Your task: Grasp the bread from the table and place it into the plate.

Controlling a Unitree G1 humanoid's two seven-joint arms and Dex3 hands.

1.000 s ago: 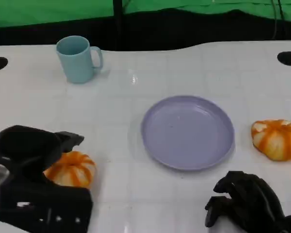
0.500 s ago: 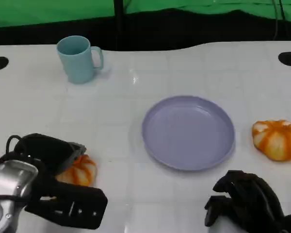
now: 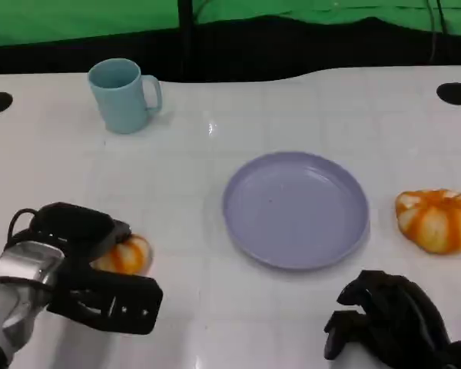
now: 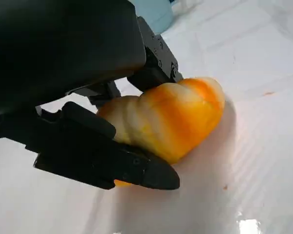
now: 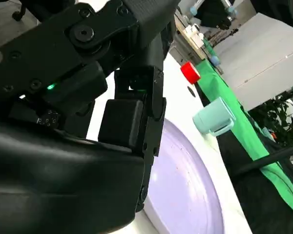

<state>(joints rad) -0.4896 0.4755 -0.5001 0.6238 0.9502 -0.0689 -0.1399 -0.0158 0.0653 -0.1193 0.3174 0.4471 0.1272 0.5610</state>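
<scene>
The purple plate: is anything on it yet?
Empty. The purple plate shows only bare surface; one bread sits between the left robot hand's fingers.

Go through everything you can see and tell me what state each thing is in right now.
Left robot hand: fingers closing around the bread.
Bread: not yet gripped, at the table surface.
Second bread: lying free on the table.
Plate: empty, flat on the table.
Mug: upright.
Right robot hand: curled, holding nothing.

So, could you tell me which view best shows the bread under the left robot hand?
The left wrist view: the bread sits large between the left robot hand's fingers. In the head view it is half hidden.
</scene>
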